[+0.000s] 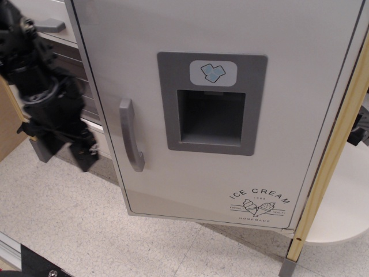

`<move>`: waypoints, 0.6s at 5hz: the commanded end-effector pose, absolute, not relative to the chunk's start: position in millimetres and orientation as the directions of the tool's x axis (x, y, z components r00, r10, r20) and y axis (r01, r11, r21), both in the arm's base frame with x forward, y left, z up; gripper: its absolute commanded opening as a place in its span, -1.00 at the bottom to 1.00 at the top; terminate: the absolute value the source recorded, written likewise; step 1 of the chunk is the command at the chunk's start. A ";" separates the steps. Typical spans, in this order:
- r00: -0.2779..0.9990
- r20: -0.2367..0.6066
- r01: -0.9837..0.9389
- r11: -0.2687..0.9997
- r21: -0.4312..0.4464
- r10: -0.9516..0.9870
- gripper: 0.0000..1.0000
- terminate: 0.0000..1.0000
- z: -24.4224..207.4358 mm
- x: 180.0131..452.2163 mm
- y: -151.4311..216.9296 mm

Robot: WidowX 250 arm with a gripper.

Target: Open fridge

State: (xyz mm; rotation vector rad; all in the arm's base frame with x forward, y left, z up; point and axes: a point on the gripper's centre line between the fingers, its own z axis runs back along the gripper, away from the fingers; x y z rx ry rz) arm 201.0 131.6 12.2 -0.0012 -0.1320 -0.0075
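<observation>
The fridge door (230, 34) is white, with a grey vertical bar handle (131, 138), a grey recessed dispenser panel (212, 104) with an ice-cube icon, and an "ICE CREAM" logo (259, 202). The door stands swung out a little, its left edge forward of the cabinet. My black gripper (83, 154) hangs to the left of the handle, apart from it and holding nothing. Its jaws are dark and blurred, so I cannot tell how they stand.
The neighbouring cabinet front (55, 26) with grey parts shows behind my arm at the left. A grey cabinet foot (41, 149) stands on the speckled floor (86, 231). A wooden post (328, 167) runs down the right, with a white round shelf (346, 208) beyond it.
</observation>
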 end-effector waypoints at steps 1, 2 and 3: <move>0.937 0.243 -0.270 0.962 0.044 0.252 1.00 -1.00 20.7 233.0 194.7; 0.854 0.303 -0.443 0.897 -0.008 0.424 1.00 -1.00 27.6 253.7 205.4; 0.707 0.383 -0.631 0.775 -0.040 0.595 1.00 -1.00 31.2 254.8 192.7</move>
